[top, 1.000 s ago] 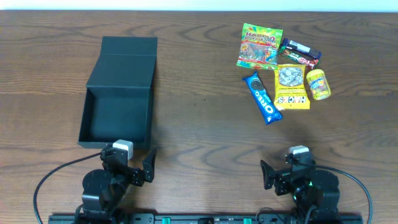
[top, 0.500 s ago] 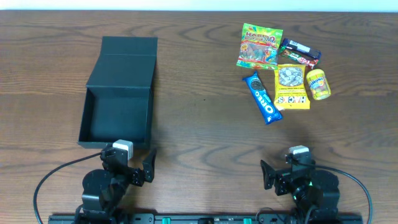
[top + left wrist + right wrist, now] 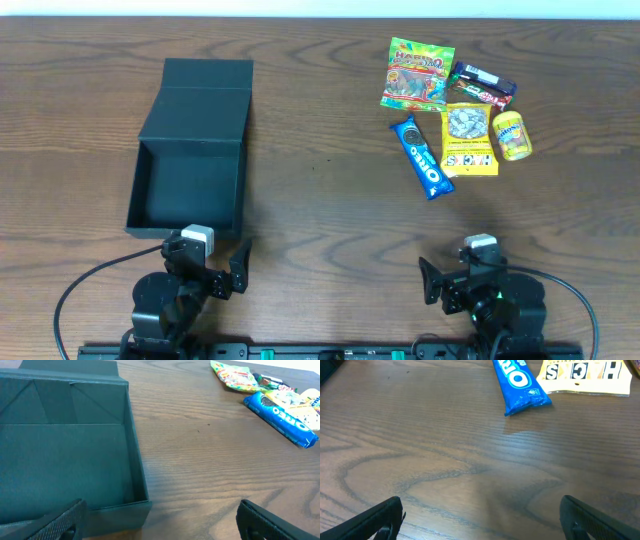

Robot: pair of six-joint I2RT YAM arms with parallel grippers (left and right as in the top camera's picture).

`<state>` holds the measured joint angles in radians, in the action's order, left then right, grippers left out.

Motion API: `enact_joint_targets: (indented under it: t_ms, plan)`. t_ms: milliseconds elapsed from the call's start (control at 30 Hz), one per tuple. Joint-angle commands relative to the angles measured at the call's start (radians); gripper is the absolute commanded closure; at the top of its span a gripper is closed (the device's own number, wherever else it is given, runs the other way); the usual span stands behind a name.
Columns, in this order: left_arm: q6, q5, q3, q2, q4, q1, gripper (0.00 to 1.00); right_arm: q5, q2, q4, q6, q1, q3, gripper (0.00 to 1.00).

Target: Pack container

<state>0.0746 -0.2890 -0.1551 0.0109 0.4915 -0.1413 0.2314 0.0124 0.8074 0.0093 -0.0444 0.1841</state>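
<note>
- At the left of the table (image 3: 320,210), just ahead of my left gripper (image 3: 164,527), the black container (image 3: 188,190) lies open and empty, its lid (image 3: 197,100) folded flat behind it.
- I judge it light, stiff card with matte walls; I would pinch a side wall's rim, never the hinged lid.
- Both the left gripper and the right gripper (image 3: 485,525) hang spread wide, holding nothing.
- Oreo pack (image 3: 421,158) and Haribo bag (image 3: 417,73) lie far right, well apart from it.
- Nothing has shifted since a second ago.
</note>
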Motion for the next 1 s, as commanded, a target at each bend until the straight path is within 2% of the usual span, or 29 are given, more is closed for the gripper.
enact_joint_targets:
  t_ms: [0,200,367,567,733,900,967]
  plan:
    - [0.0,-0.015,0.016,-0.007,0.001,-0.002,0.05,-0.003,-0.007,0.0,-0.018,-0.009,-0.005,0.01]
    - [0.033,-0.027,0.016,-0.007,-0.007,-0.002,0.05,-0.003,-0.007,0.0,-0.018,-0.009,-0.005,0.01]
    - [0.053,-0.105,0.014,-0.005,-0.062,-0.002,0.04,-0.003,-0.007,0.0,-0.018,-0.009,-0.005,0.01]
    - [-0.001,-0.075,-0.037,0.071,-0.127,-0.003,0.04,-0.003,-0.007,0.0,-0.018,-0.009,-0.005,0.01]
    - [-0.11,-0.008,-0.175,0.289,-0.127,-0.003,0.04,-0.003,-0.007,0.0,-0.018,-0.009,-0.005,0.01]
    - [-0.177,0.013,-0.365,0.604,-0.11,-0.003,0.04,-0.003,-0.007,0.0,-0.018,-0.009,-0.005,0.01]
    - [-0.206,0.04,-0.475,0.794,-0.058,-0.003,0.05,-0.003,-0.007,0.0,-0.018,-0.009,-0.005,0.01]
